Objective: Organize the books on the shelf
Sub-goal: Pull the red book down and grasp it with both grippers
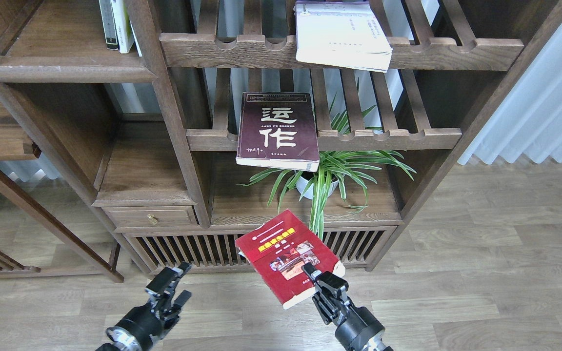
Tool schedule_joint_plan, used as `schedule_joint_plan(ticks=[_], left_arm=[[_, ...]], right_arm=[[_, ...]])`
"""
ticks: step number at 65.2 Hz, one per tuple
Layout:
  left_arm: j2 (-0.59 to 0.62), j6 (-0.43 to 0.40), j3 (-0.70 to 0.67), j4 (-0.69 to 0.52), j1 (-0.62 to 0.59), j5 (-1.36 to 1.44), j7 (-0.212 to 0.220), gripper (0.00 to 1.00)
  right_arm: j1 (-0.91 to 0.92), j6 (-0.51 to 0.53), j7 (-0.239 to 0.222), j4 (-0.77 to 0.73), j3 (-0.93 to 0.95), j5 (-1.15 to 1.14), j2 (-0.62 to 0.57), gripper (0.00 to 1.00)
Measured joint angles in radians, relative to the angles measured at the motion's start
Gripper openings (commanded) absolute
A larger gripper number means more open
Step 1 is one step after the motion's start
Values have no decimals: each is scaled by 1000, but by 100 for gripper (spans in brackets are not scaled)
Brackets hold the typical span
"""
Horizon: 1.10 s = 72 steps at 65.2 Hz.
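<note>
My right gripper [321, 280] is shut on the near edge of the bright red book [286, 256] and holds it tilted in the air in front of the low cabinet doors. My left gripper [173, 285] is open and empty, low at the left of the red book. The dark maroon book [278, 130] with white characters lies on the middle slatted rack, overhanging its front. The cream-white book [342, 35] lies on the upper slatted rack. The solid plank shelf [69, 53] is at the upper left.
Thin upright white-spined books [117, 24] stand at the right end of the plank shelf. A potted spider plant [327, 178] sits under the maroon book. A small drawer [150, 217] and slatted cabinet doors [198, 248] are below. Wooden floor lies in front, curtains to the right.
</note>
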Motion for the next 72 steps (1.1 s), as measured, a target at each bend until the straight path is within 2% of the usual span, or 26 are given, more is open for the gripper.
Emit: schedule_joint_plan(ticks=[14,72], left_arm=[[-40,0,63,8,-1,1,-4,96],[-132,0,74,161,-34,29,-13,100]], right_arm=[[-5,0,-1,-7,-63,4,0,4],[-33,0,1,-8,-126,13,0,6]])
